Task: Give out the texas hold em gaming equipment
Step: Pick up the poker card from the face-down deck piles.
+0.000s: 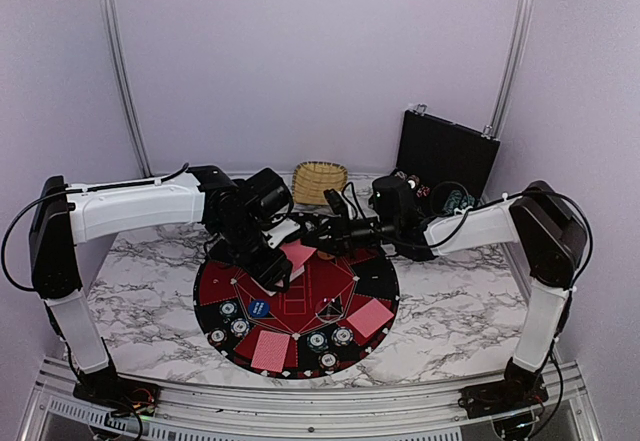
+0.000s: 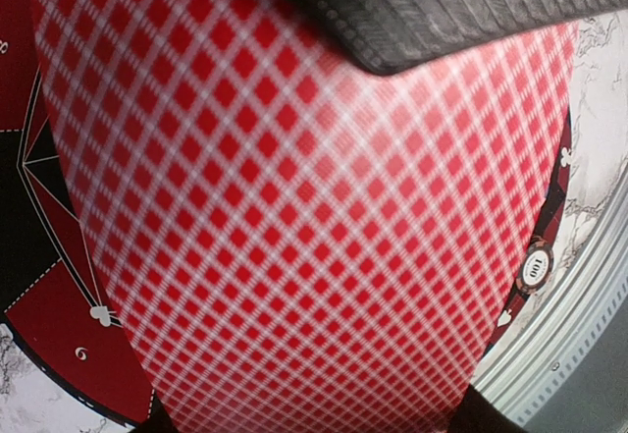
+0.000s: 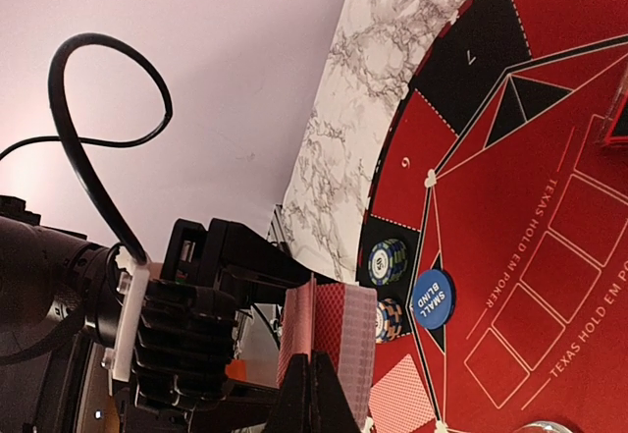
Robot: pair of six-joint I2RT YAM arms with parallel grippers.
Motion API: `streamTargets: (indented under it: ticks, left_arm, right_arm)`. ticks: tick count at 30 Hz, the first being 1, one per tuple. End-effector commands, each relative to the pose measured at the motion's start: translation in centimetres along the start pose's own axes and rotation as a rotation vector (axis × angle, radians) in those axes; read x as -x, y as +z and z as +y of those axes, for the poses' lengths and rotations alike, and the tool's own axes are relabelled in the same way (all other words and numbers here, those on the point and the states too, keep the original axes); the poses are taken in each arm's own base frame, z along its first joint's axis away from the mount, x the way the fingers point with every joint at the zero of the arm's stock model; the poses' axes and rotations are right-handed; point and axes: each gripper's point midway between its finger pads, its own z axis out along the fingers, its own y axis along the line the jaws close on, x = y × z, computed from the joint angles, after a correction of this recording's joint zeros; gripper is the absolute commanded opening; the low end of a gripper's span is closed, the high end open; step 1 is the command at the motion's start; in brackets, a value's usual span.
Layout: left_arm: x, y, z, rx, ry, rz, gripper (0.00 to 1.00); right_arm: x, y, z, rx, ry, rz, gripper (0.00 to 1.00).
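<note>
Left end effector [image 1: 285, 266] is clamped on the red-backed cards [image 1: 298, 254], flat rectangles with a white diamond lattice. They're tilted over the far part of the round black-and-red mat [image 1: 375, 276], long axis running roughly toward the right end effector [image 3: 314, 394]. That one's pinched shut right at the cards' edge, can't tell if it's got one.

I'm looking at a white counter [image 1: 450, 311] veined in grey marble. A large round black-and-red numbered mat [image 1: 215, 283] lies flat on it, about mid-width and toward the near edge. Behind the mat a woven wicker basket [image 1: 319, 181] sits on the marble. To its right stands an open black case [image 1: 446, 153].
</note>
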Motion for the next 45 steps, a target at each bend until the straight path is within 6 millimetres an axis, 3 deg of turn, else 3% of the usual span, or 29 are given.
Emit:
streamTargets:
  ticks: [1,21,35,45]
  left_arm:
    - [0.6,-1.6,0.2,0.013,0.010,-0.046,0.49]
    - [1.2,-1.9,0.1,0.014,0.015,-0.060,0.49]
    - [1.2,-2.0,0.1,0.009,0.015,-0.062,0.49]
    - [1.1,-1.9,0.3,0.012,0.011,-0.060,0.49]
  right_arm:
    - [-0.5,0.5,1.7,0.043,-0.042,0.031,0.00]
    - [-2.0,2.0,0.2,0.005,-0.039,0.082,0.00]
    - [-1.6,1.9,0.1,-0.030,-0.073,0.069,0.25]
    - [-1.6,2.3,-0.4,-0.043,-0.072,0.069,0.29]
